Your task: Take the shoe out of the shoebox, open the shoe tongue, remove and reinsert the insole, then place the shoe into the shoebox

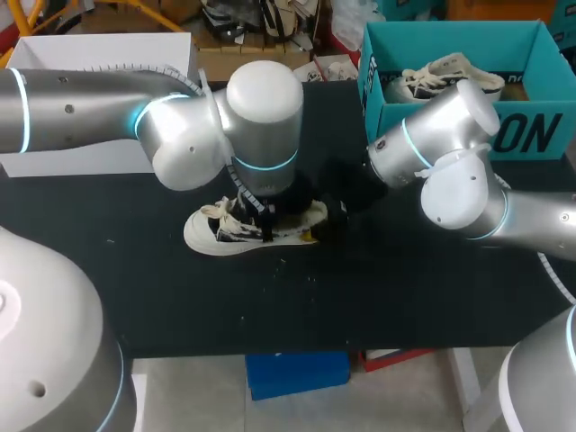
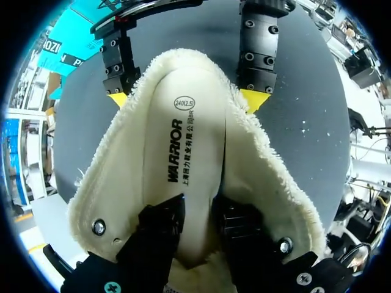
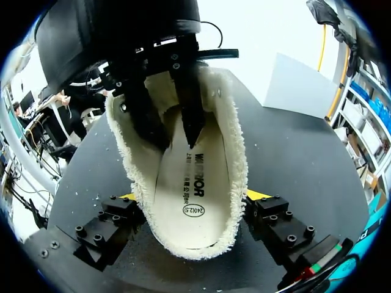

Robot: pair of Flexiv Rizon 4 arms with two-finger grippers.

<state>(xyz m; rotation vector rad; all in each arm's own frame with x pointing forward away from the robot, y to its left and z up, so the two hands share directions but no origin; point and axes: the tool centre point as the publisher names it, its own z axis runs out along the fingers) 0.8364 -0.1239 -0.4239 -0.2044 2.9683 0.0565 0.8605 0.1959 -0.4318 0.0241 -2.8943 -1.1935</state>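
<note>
A cream shoe (image 1: 216, 236) with a fleece lining lies on its sole mid-table, toe toward my left. My left gripper (image 2: 198, 229) reaches down into its opening, black fingers (image 2: 160, 227) pinched on the buckled printed insole (image 2: 183, 152); the yellow tips are hidden inside. My right gripper (image 3: 192, 198) straddles the heel, its yellow-tipped fingers (image 3: 256, 196) pressing the fleece collar (image 3: 235, 159) from both sides. In the head view my left wrist covers the shoe's opening. The teal shoebox (image 1: 450, 126) stands at the back right.
A second cream shoe (image 1: 441, 76) lies inside the shoebox. A white box (image 1: 90, 54) stands at the back left. Bare black tabletop (image 1: 315, 306) stretches in front of the shoe to the near edge.
</note>
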